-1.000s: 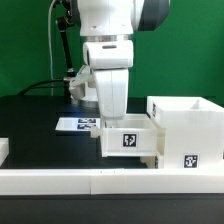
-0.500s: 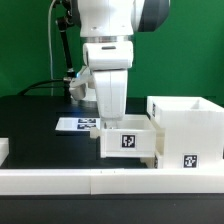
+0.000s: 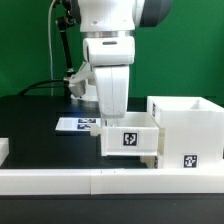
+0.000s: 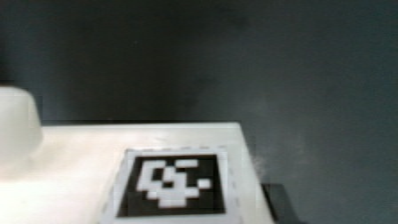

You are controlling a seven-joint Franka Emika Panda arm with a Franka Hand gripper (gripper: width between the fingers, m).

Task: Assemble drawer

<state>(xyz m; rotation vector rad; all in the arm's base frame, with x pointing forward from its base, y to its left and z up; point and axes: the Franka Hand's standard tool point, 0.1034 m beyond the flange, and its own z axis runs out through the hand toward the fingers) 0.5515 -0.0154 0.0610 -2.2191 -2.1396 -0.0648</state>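
Since the earlier frames almost nothing is changed: the arm and its gripper [image 3: 112, 112] are found in nearly the same low place, and only the small tray is slightly displaced. The fingers are closed on the wall of the small tray [image 3: 131, 138].

The drawer is seen in two parts. The small tray is held up by the gripper just beside the tall housing [image 3: 186, 132], on its side toward the exterior view's left, apparently touching it. Both are directly behind the long white border rail [image 3: 100, 180], and the marker board [image 3: 80, 124] lies beyond the tray, further from the rail.

The parts are judged to be light, stiff, hollow plastic, smooth and probably slippery, with thin walls that could flex or skid under a sideways push. A hold is best taken across one upright wall of the tray, near its middle, so that twisting is avoided.

All parts are plain white, box-shaped and open-topped, each marked with a black-and-white square tag [image 4: 175, 184], which is seen blurred in the wrist view.
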